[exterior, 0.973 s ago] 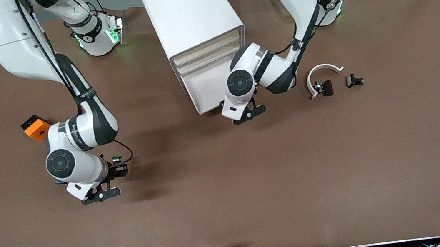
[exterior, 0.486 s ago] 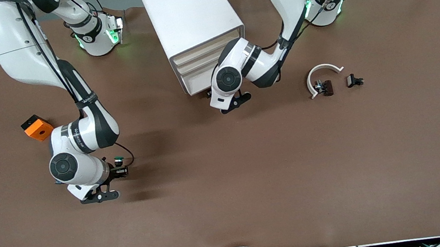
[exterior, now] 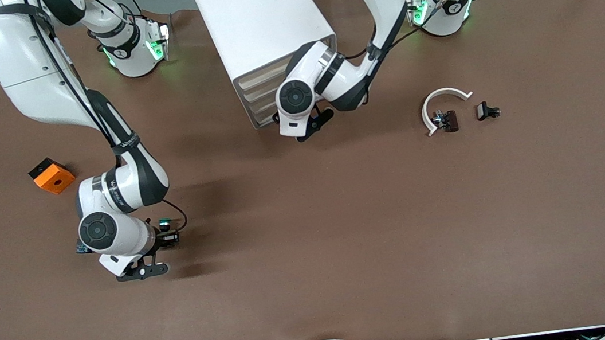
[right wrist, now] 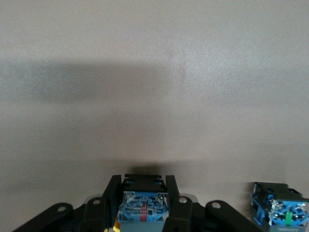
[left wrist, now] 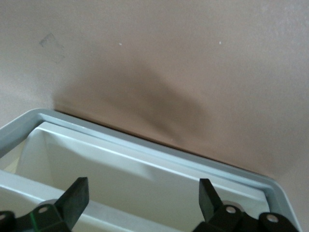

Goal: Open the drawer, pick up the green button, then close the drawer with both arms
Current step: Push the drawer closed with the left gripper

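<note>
Closing step: left gripper (left wrist: 140, 203), jaws spread, pushes the drawer (left wrist: 145, 164) into the cabinet (exterior: 261, 25); right gripper (right wrist: 144, 203) clamps the button (right wrist: 144, 207). Next: push flush.

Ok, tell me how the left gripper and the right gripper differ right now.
The left gripper is open and empty; the right gripper is shut on the button. The left gripper is at the drawer of the cabinet; the right gripper is over the table. Both are black and two-fingered.

Green-cap button (exterior: 163, 222) w/ blue base in right gripper (exterior: 167, 237); white drawer (left wrist: 145, 169) barely protruding under left gripper (left wrist: 142, 200).
</note>
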Available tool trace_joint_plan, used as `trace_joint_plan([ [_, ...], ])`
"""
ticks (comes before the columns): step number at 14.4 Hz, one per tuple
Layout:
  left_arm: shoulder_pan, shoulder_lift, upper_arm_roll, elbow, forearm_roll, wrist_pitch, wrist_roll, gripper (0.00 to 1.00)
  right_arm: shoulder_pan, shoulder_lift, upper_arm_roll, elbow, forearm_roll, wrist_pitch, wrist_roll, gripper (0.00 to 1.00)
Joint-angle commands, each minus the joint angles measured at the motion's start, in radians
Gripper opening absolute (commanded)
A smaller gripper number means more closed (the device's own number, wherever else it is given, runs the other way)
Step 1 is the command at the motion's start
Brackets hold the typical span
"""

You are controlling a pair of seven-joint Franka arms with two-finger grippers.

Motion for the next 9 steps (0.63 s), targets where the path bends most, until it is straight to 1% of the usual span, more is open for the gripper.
trace_joint_plan([
  [1,-0.009,0.003,-0.012,0.012,-0.029,-0.016,-0.072,1.0,-0.003,-0.004,0.01,-0.01,-0.027,0.006,0.046,0.29],
  [2,0.001,0.0,-0.01,0.017,-0.027,-0.016,-0.069,1.0,-0.003,-0.007,0.01,-0.01,-0.027,0.005,0.048,0.54],
  [3,0.012,0.0,-0.001,0.032,-0.019,-0.016,-0.068,1.0,-0.003,-0.008,0.01,-0.007,-0.027,0.005,0.048,0.99],
  [6,0.108,-0.004,0.055,0.108,0.017,-0.018,-0.054,1.0,-0.005,-0.044,0.012,-0.002,-0.026,-0.008,0.048,1.0],
  [7,0.15,-0.007,0.06,0.128,0.043,-0.019,-0.045,1.0,-0.006,-0.071,0.013,-0.001,-0.024,-0.026,0.049,1.0],
  [9,0.227,-0.013,0.059,0.171,0.137,-0.028,-0.029,1.0,-0.005,-0.139,0.015,-0.001,-0.024,-0.09,0.048,1.0],
])
